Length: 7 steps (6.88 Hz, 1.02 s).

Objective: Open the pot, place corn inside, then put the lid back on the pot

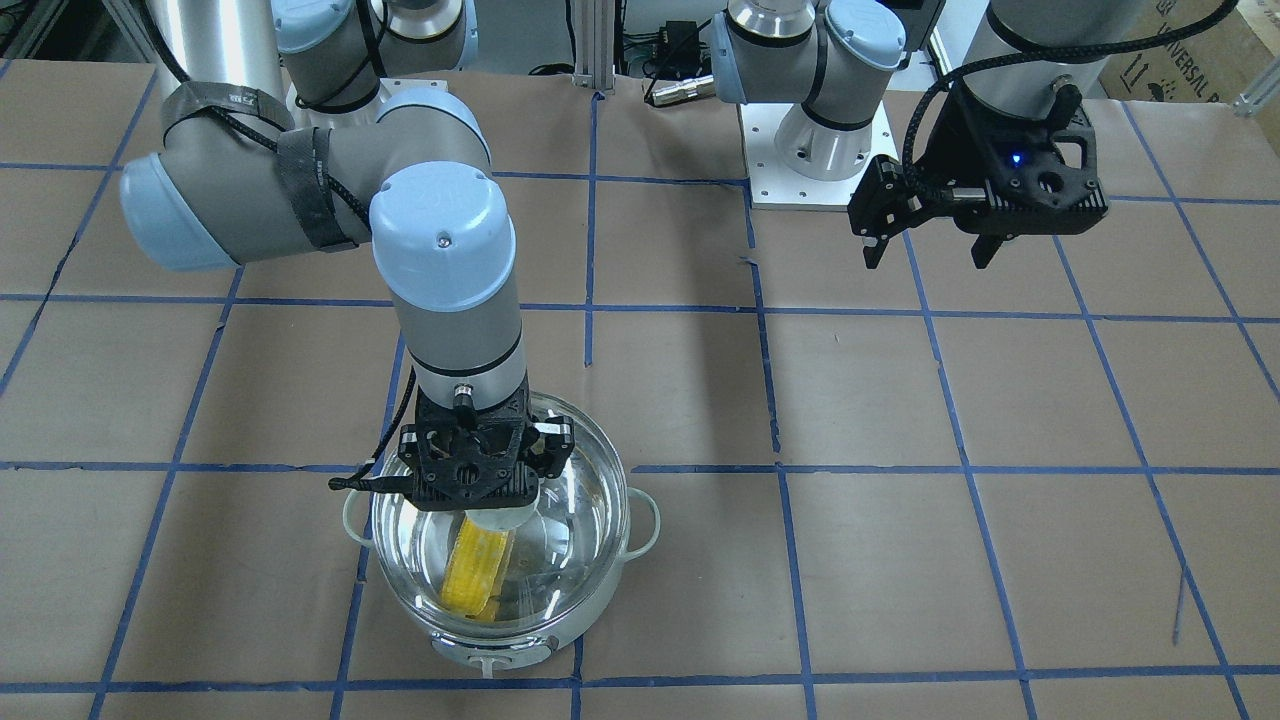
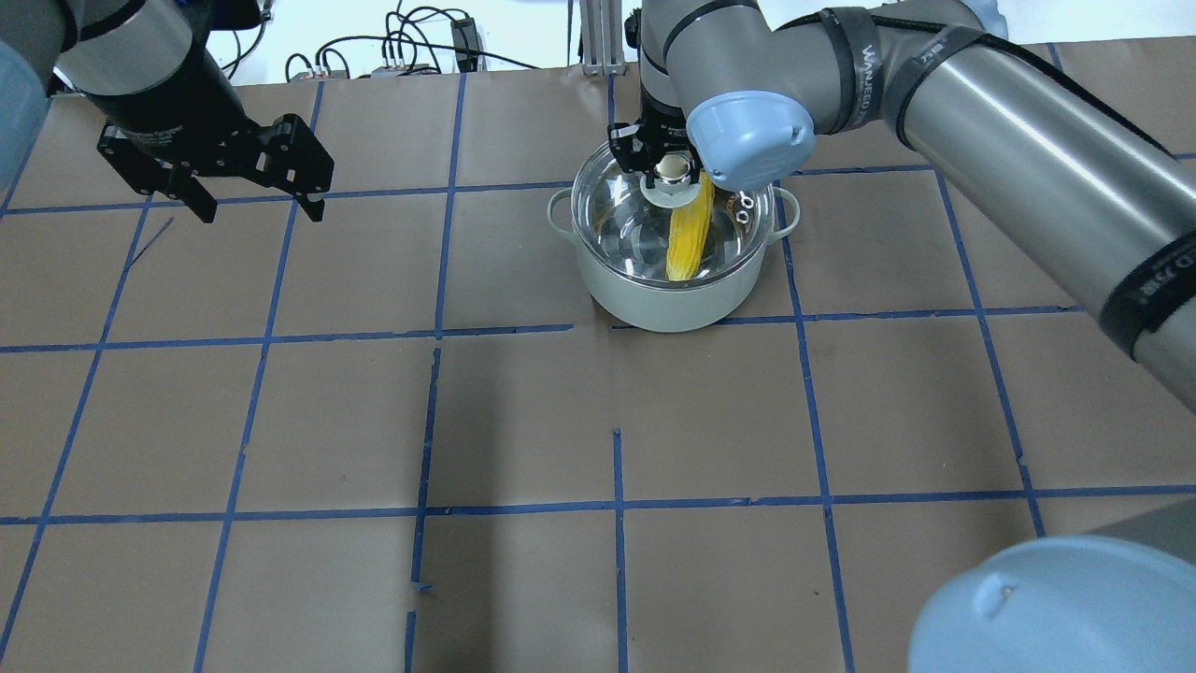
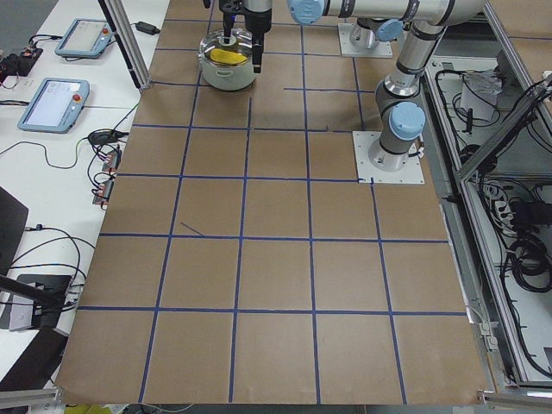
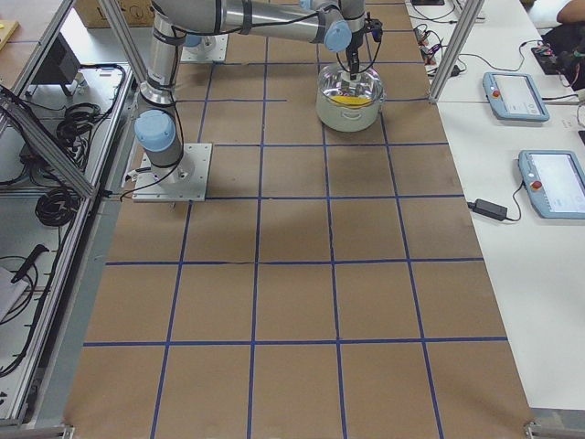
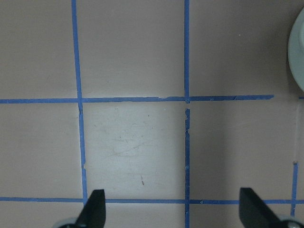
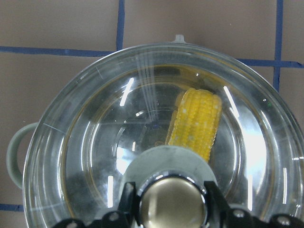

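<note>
My right claw (image 2: 671, 170) clamped the knob (image 6: 171, 204) of the glass lid (image 6: 95, 156) to seat it over the corn cob (image 6: 197, 118) in the pot (image 2: 654, 299); my left claw (image 2: 260, 210) hung open, well clear.

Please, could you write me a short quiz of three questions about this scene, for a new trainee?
1. True or false: the corn lies outside the pot.
2. What is the right gripper closed on? A) the corn B) the knob of the lid C) nothing
3. Fill in: the left gripper, over the bare table, is ____ (open or shut).
Key: 1 false, it is inside the pot, under the lid; 2 B; 3 open.
</note>
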{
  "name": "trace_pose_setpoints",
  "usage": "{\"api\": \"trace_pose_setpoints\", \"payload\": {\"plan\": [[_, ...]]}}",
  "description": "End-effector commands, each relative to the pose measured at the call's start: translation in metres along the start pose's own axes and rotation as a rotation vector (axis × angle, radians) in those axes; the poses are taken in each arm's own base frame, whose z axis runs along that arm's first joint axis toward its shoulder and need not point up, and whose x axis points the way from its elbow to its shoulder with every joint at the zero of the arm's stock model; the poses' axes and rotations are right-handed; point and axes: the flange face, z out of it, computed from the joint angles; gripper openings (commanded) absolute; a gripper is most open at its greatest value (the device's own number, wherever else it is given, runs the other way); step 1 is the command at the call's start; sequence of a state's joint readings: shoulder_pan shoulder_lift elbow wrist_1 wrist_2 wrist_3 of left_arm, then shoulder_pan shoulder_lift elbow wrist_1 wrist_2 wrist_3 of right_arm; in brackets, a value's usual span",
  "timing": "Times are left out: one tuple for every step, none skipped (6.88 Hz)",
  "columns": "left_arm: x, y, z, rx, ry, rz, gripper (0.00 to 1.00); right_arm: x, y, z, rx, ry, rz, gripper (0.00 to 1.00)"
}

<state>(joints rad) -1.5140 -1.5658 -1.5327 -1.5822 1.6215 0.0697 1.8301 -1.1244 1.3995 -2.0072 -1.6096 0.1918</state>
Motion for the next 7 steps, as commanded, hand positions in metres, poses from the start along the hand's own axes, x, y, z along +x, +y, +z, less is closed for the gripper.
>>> {"api": "trace_pose_setpoints", "payload": {"plan": [[0.0001, 0.0009, -0.0007, 0.002, 0.000, 0.002, 1.00, 0.0001, 0.0005, 0.0033, -0.006, 0.002, 0.000, 0.06], [-0.0001, -0.0001, 0.0008, -0.001, -0.001, 0.003, 1.00, -0.0003, 0.0005, 0.0083, -0.014, 0.002, -0.001, 0.06], [0.0001, 0.0009, -0.0007, 0.002, 0.000, 0.002, 1.00, -0.0004, -0.0007, 0.0062, -0.009, 0.001, 0.000, 0.08], [0.0001, 0.0011, 0.0000, 0.000, 0.000, 0.004, 1.00, -0.0006, -0.0012, 0.0078, -0.012, 0.002, -0.002, 0.47], [0.0001, 0.0006, 0.0008, -0.001, 0.000, 0.003, 1.00, -0.0011, -0.0032, 0.0120, -0.015, 0.002, -0.010, 0.93], [0.0002, 0.0017, 0.0000, 0.000, 0.000, 0.002, 1.00, -0.0019, -0.0046, 0.0092, -0.027, -0.002, -0.010, 1.00], [0.0001, 0.0009, -0.0002, 0.002, 0.000, 0.002, 1.00, -0.0015, -0.0077, 0.0047, -0.055, -0.008, -0.008, 1.00]]}}
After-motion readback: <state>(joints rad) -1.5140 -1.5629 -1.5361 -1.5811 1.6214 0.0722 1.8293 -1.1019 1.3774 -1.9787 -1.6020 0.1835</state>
